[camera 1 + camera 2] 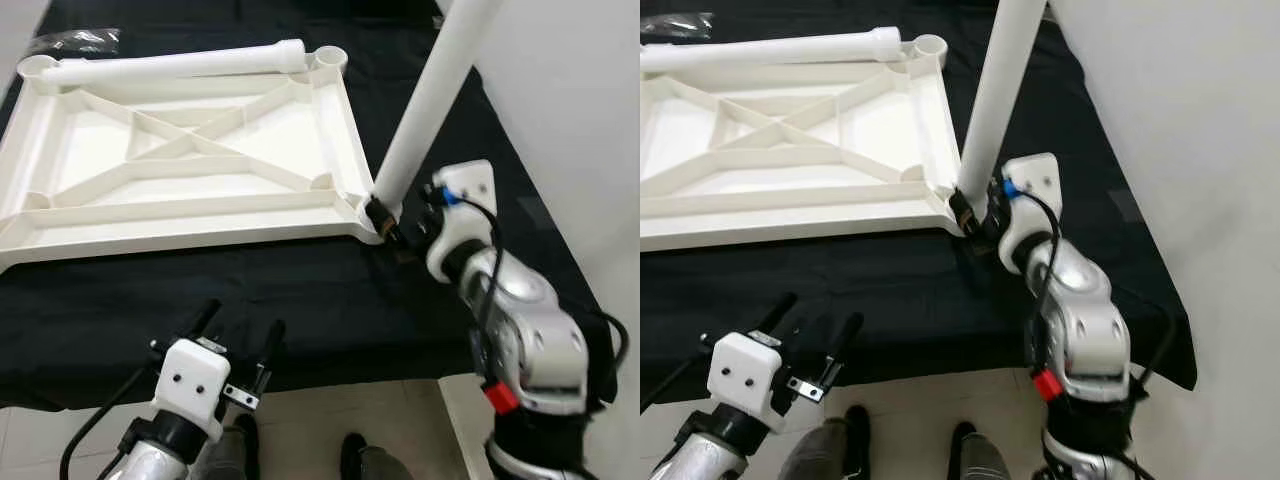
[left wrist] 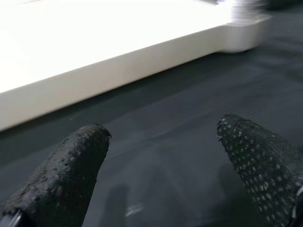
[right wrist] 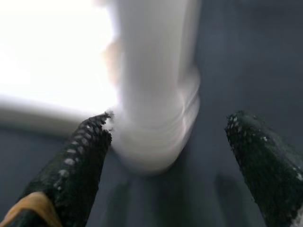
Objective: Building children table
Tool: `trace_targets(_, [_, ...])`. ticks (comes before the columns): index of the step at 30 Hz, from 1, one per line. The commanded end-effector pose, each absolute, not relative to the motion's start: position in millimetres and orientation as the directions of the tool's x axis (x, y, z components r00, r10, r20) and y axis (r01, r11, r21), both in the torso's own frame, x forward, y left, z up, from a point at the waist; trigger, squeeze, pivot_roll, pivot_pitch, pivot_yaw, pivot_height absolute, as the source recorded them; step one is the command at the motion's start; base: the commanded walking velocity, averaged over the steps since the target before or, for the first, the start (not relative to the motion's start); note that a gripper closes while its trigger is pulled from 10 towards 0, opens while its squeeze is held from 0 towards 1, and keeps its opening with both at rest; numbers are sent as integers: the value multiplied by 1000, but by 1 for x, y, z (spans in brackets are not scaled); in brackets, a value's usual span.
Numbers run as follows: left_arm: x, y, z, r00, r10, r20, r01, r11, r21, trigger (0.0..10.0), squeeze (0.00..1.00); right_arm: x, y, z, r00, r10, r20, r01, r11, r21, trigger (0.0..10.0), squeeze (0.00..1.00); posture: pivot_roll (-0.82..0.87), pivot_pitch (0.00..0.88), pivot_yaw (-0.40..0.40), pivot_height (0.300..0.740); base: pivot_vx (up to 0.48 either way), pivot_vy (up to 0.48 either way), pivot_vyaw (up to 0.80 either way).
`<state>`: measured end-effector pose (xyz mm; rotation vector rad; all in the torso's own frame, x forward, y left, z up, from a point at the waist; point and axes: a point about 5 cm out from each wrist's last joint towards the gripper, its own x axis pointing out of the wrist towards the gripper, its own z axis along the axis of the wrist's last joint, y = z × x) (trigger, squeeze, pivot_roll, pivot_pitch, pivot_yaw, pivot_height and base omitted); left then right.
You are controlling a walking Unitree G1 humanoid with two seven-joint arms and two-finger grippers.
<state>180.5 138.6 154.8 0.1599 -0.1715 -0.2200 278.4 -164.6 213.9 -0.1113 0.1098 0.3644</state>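
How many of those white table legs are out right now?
2. One leg lies along the upturned tabletop's far edge; the other leg stands in its near right corner, by the right tool. Others may be hidden.

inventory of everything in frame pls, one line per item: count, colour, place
table top: 1, white, upside down on the black cloth, ribs facing up
standing leg: 1, white, upright in the table top's near right corner socket
loose leg: 1, white, lying along the table top's far edge
black cloth: 1, black, under the table top
plastic bag: 1, clear, far left on the cloth
wall: 1, white, right of the cloth
floor: pale tiles, near edge
right gripper: 1, black fingers, open around the standing leg's base
left gripper: 1, black fingers, open, above the cloth's near edge
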Motion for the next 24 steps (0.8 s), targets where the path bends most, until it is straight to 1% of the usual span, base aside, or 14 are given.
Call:
trace_targets(1, [187, 152, 143, 988, -131, 82, 117, 980, 158, 10000, 0, 260, -159, 190, 859, 468, -208, -483, 875, -24, 10000, 1000, 13, 218, -23, 740, 0, 0, 0])
trace_targets(2, [194, 158, 140, 995, -77, 67, 64, 981, 181, 10000, 0, 253, -158, 180, 827, 517, -219, -528, 849, 11, 10000, 569, 11, 208, -18, 740, 0, 0, 0])
trace_targets(4, [194, 158, 140, 995, -77, 67, 64, 981, 181, 10000, 0, 253, -158, 180, 827, 517, -219, -528, 849, 11, 10000, 569, 11, 208, -18, 740, 0, 0, 0])
trace_targets(5, [197, 160, 138, 997, -56, 61, 43, 980, 193, 10000, 0, 254, -157, 176, 825, 523, -213, -531, 847, 21, 10000, 24, 9, 193, -18, 740, 0, 0, 0])
trace_targets(6, [199, 161, 137, 997, -46, 57, 34, 980, 198, 10000, 0, 256, -157, 173, 825, 525, -208, -530, 847, 36, 10000, 0, 11, 184, -15, 740, 0, 0, 0])
trace_targets(8, [202, 163, 132, 999, -25, 35, 18, 984, 178, 10000, 0, 260, -159, 164, 845, 494, -205, -499, 866, 34, 10000, 0, 19, 168, -18, 740, 0, 0, 0])
trace_targets(9, [203, 164, 128, 1000, -19, 11, 17, 984, 179, 10000, 0, 263, -161, 157, 865, 454, -214, -460, 888, 25, 10000, 0, 22, 144, -20, 740, 0, 371, 0])
trace_targets(10, [204, 164, 126, 1000, -15, -5, 16, 983, 182, 10000, 0, 264, -163, 153, 877, 427, -219, -435, 900, 17, 10000, 0, 22, 144, -20, 740, 0, 371, 0])
trace_targets(13, [203, 162, 121, 1000, -15, -19, 19, 984, 177, 10000, 0, 266, -159, 146, 887, 416, -202, -416, 908, 45, 10000, 0, 30, 115, -28, 740, 0, 424, 0])
trace_targets(20, [209, 158, 116, 999, -38, -24, 42, 979, 197, 10000, 0, 268, -150, 142, 870, 470, -149, -460, 882, 102, 10000, 0, 41, 62, -34, 740, 0, 453, 0])
trace_targets(21, [212, 154, 115, 997, -74, -24, 77, 976, 203, 10000, 0, 268, -145, 140, 861, 488, -144, -479, 873, 98, 10000, 0, 35, 32, -27, 740, 0, 454, 0])
trace_targets(22, [212, 154, 115, 997, -74, -24, 77, 976, 203, 10000, 0, 268, -145, 140, 861, 488, -144, -479, 873, 98, 10000, 0, 35, 32, -27, 740, 0, 454, 0])
trace_targets(23, [217, 148, 114, 991, -133, -26, 136, 968, 210, 10000, 0, 269, -136, 136, 847, 516, -131, -507, 857, 95, 10000, 0, 34, 27, -22, 740, 0, 454, 0])
trace_targets(24, [217, 148, 114, 991, -133, -26, 136, 968, 210, 10000, 0, 269, -136, 136, 847, 516, -131, -507, 857, 95, 10000, 0, 34, 27, -22, 740, 0, 454, 0])
